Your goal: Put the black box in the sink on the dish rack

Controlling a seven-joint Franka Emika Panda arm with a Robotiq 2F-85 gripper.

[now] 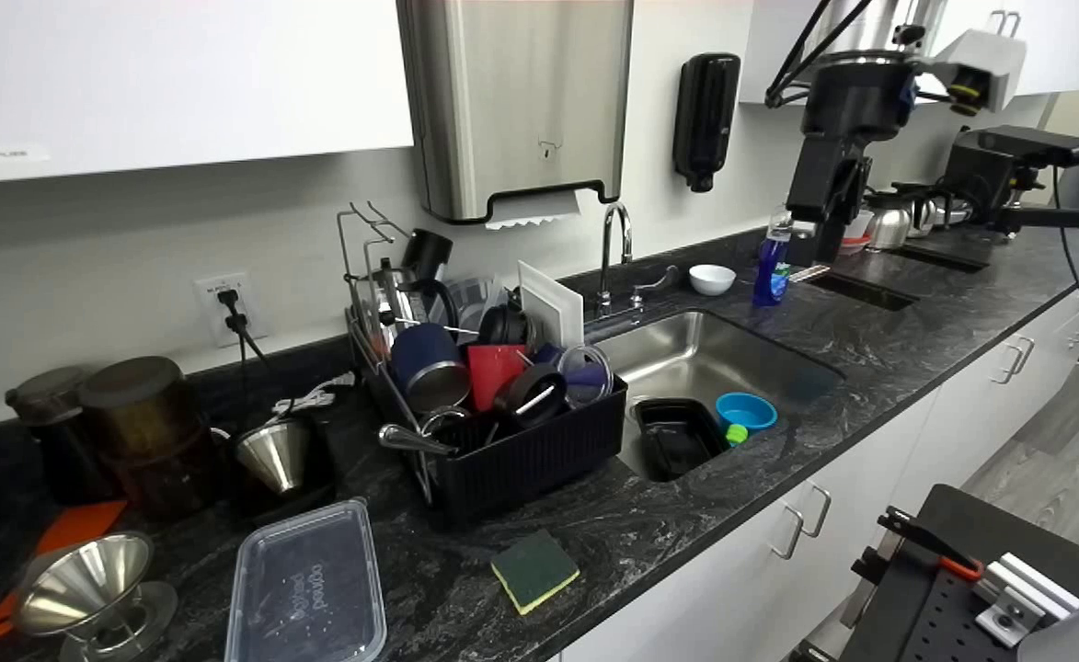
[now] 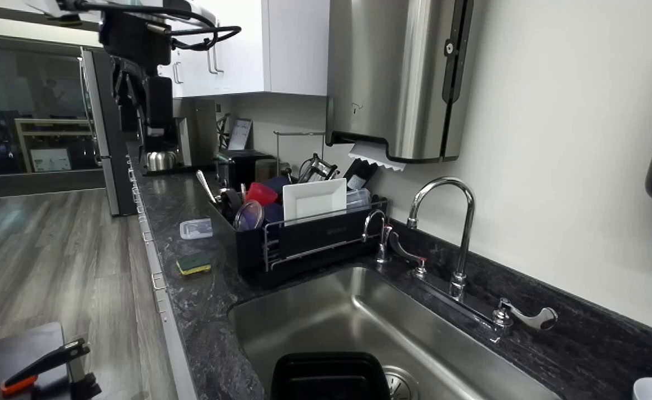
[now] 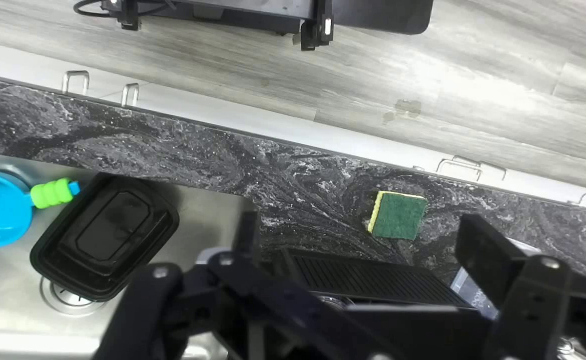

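Dishes crowd the dish rack (image 1: pixel 539 469), which stands to the left in an exterior view near the back edge of the counter (image 1: pixel 677 515); a blue mug (image 1: pixel 424 359), a red cup (image 1: pixel 495 370) and a white plate (image 1: pixel 553 313) show in it. To its right, the black box (image 1: pixel 682 437) sits in the sink (image 1: pixel 686 368), toward the counter's front edge and by the drain (image 2: pixel 399 383), with a blue pan (image 1: pixel 747 411) just beside it, so the placing is not done. Farther right, high over the counter and well apart from the box, the gripper (image 3: pixel 358 225) is released, its fingers (image 3: pixel 487 255) wide apart in the wrist view and grasping nothing. Judging by this, the task stands at its start, and all of it is left: reaching into the sink, taking hold of the black box, lifting it past the counter's edge, and finding a spot on the rack, where room looks scarce.
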